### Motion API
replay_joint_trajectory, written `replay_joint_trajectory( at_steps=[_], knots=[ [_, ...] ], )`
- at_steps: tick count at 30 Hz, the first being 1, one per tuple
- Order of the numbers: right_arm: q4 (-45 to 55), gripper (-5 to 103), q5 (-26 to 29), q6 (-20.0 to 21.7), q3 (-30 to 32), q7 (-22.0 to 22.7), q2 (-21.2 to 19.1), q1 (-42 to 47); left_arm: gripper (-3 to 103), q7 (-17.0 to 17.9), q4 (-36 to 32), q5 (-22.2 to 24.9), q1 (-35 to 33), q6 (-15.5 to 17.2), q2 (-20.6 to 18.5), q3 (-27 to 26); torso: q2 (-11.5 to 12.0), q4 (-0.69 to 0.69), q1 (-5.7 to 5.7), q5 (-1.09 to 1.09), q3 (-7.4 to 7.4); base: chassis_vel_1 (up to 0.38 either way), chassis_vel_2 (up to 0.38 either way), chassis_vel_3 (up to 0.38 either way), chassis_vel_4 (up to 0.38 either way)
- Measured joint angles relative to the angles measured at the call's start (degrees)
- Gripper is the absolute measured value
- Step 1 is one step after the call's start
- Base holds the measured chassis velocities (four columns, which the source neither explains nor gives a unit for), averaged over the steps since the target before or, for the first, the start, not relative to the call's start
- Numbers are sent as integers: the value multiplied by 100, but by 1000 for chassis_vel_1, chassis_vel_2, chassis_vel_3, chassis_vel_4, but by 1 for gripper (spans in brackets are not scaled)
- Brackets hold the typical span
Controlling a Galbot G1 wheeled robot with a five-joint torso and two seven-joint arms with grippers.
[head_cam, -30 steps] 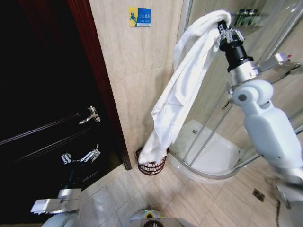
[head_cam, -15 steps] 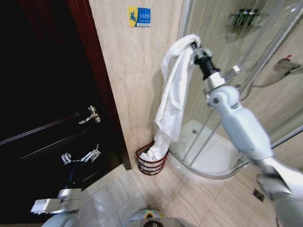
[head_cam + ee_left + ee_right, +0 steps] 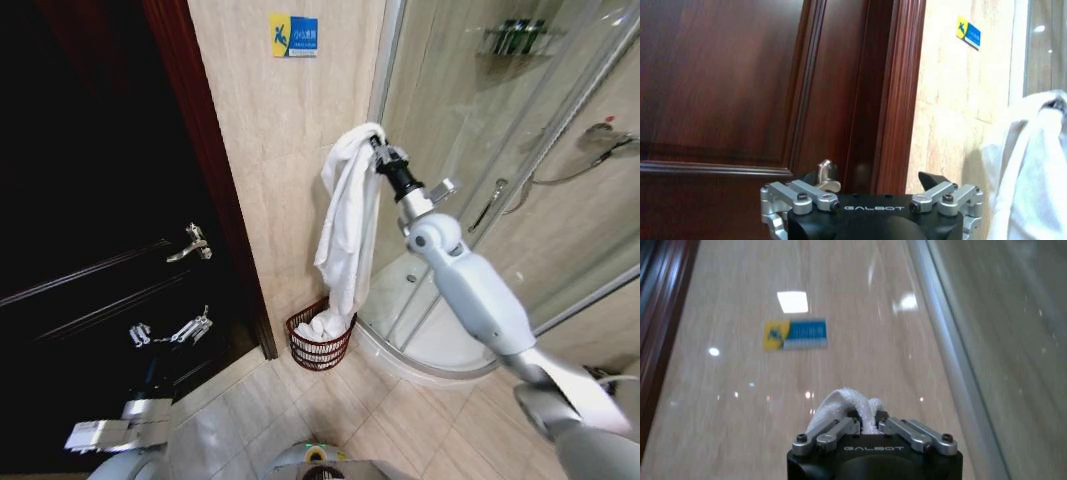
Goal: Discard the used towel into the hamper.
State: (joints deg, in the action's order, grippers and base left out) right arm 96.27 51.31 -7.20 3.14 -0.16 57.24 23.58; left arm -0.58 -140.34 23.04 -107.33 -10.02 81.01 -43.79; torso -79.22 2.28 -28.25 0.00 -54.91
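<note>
Gripping one towel [image 3: 345, 215], right tool [image 3: 374, 147] dangles it into one hamper [image 3: 318, 344].

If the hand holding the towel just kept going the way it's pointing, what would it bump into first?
Probably the beige wall: the right gripper, shut on the towel, points at it near the blue and yellow sign. How far off is unclear.

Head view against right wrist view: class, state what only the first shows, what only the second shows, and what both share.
Only the head view shows the hamper on the floor, the towel's lower end piled inside it, the shower enclosure and the left gripper low by the dark door. Only the right wrist view shows the fingers pinching the cloth close up. Both share the white towel, the right gripper and the blue-yellow wall sign.
</note>
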Motion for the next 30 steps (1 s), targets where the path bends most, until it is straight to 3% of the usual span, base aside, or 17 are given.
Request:
replay_joint_trajectory(
  at_steps=[12,30],
  knots=[
    [-579,10,-502,-323,-169,-221,456,1013,100,0,0,0,0,0,0,0,0,-1,0,-1,0,0,0,0,0],
    [-2583,10,-849,-712,-597,-836,943,1762,100,0,0,0,0,0,0,0,-1,-1,0,1,0,0,0,0,0]
  ],
)
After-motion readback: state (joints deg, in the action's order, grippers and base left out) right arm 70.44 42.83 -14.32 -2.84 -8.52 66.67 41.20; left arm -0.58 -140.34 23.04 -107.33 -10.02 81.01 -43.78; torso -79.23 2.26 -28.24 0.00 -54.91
